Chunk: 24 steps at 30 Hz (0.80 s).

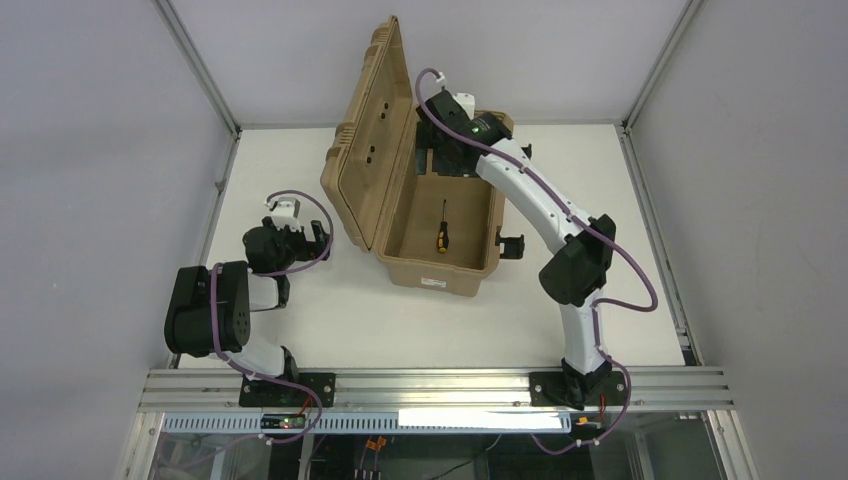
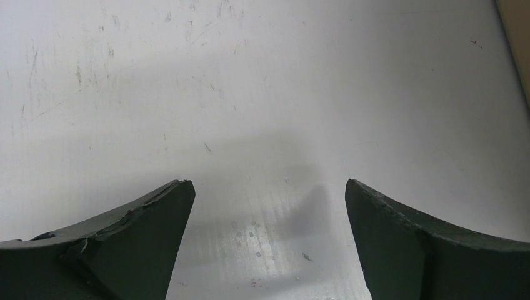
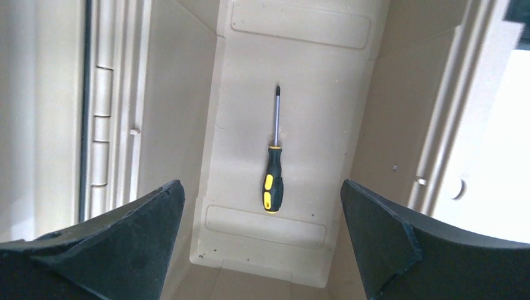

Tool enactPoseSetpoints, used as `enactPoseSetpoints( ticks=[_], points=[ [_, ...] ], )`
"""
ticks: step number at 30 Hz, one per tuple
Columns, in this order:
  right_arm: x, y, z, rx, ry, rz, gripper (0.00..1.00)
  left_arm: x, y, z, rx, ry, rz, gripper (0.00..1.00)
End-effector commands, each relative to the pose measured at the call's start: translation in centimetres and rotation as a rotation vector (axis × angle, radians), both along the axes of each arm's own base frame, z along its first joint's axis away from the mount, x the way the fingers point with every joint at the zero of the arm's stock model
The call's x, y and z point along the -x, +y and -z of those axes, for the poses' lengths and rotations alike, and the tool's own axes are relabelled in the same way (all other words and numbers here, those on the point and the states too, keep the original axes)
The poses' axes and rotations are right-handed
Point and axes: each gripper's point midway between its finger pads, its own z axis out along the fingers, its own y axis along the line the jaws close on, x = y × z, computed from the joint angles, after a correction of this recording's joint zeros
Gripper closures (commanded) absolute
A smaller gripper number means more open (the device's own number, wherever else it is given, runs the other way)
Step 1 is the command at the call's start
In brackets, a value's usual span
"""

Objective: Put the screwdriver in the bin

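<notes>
On your counter (image 1: pixel 330 320), the tan bin (image 1: pixel 440 275) stands open. The screwdriver (image 3: pixel 274 150) already lies flat on the bin's floor, its long axis along the bin's length. Your right tool (image 3: pixel 262 182) hangs above it, spread and empty. The left tool (image 2: pixel 269 184), also spread, sits left of the bin.

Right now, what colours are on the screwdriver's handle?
The screwdriver handle is black and yellow, clearest in the right wrist view.
</notes>
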Motion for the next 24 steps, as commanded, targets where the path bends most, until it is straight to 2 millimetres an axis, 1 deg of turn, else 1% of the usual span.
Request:
enactPoseSetpoints(
  ticks=[1, 7, 12, 16, 20, 24],
  points=[
    [1.1, -1.8, -6.0, 0.011, -0.086, -0.011, 0.01, -0.6, -0.2, -1.5, -0.023, -0.057, 0.013, 0.01],
    [1.8, -3.1, -9.5, 0.024, -0.139, -0.03, 0.01, -0.6, -0.2, -1.5, -0.023, -0.057, 0.013, 0.01],
    [2.7, -4.2, -12.2, 0.038, -0.189, -0.087, 0.01, -0.6, -0.2, -1.5, -0.023, -0.057, 0.014, 0.01],
    [3.2, -5.6, -13.1, 0.053, -0.19, -0.138, 0.02, -0.6, -0.2, -1.5, -0.023, -0.056, 0.014, 0.01],
    [3.3, -7.9, -13.8, 0.047, -0.191, -0.149, 0.04, -0.6, -0.2, -1.5, -0.023, -0.056, 0.014, 0.01],
    [3.1, -10.5, -14.0, 0.036, -0.182, -0.149, 0.04, -0.7, -0.2, -1.5, -0.023, -0.058, 0.014, 0.01]
  ],
)
